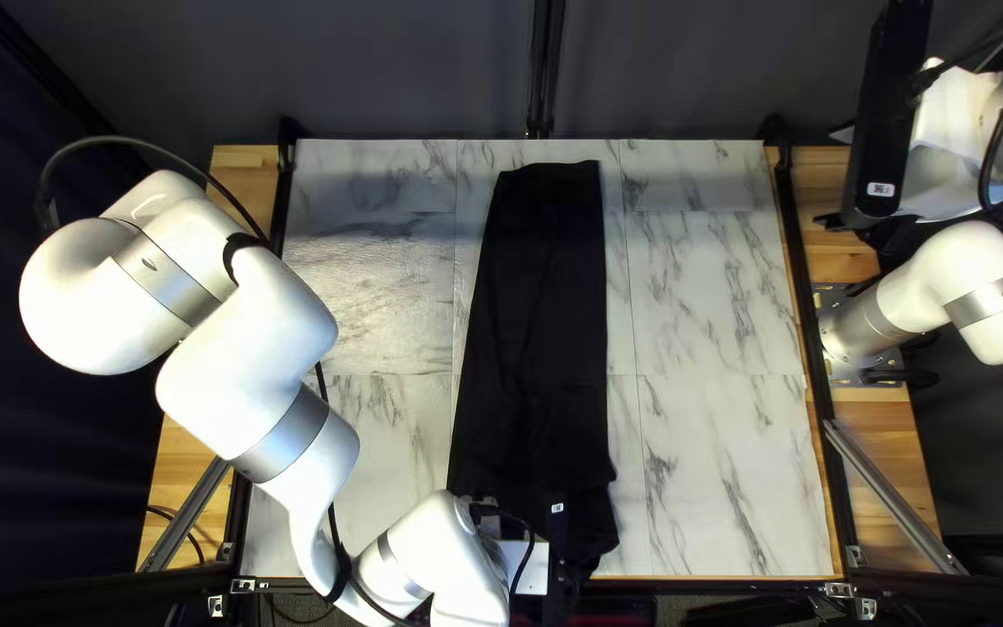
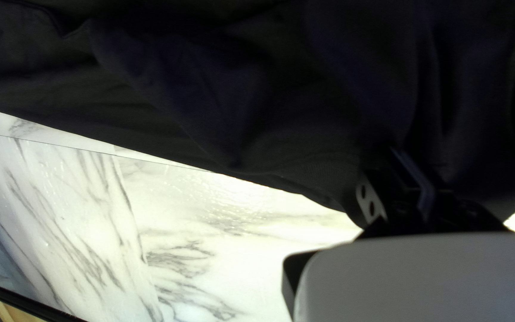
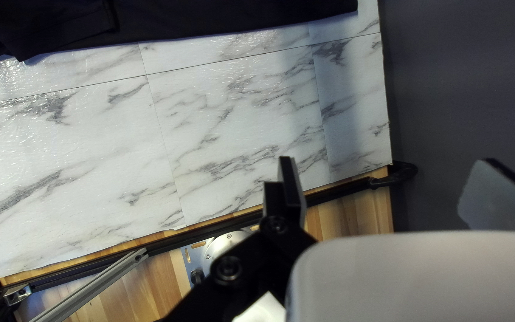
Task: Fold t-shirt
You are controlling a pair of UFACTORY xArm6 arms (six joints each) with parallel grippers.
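Observation:
The black t-shirt [image 1: 539,302] lies as a long narrow strip from near the table's far edge to its near edge, its near end rumpled. At that near end is my left gripper [image 1: 560,540], partly lost against the dark cloth. In the left wrist view, folds of the t-shirt [image 2: 210,89] converge on my left gripper [image 2: 411,170], which is shut on the cloth; its fingertips are mostly hidden. My right gripper [image 1: 887,238] is raised over the table's right side, away from the shirt. The right wrist view shows my right gripper [image 3: 388,188] wide open and holding nothing, the t-shirt [image 3: 210,18] well ahead.
Marble-patterned tabletop [image 1: 711,348] shows on both sides of the shirt. Black rails [image 1: 817,372] run along the table's sides, with a metal strut [image 1: 890,494] at the near right. A dark curtain [image 1: 409,70] hangs behind the far edge.

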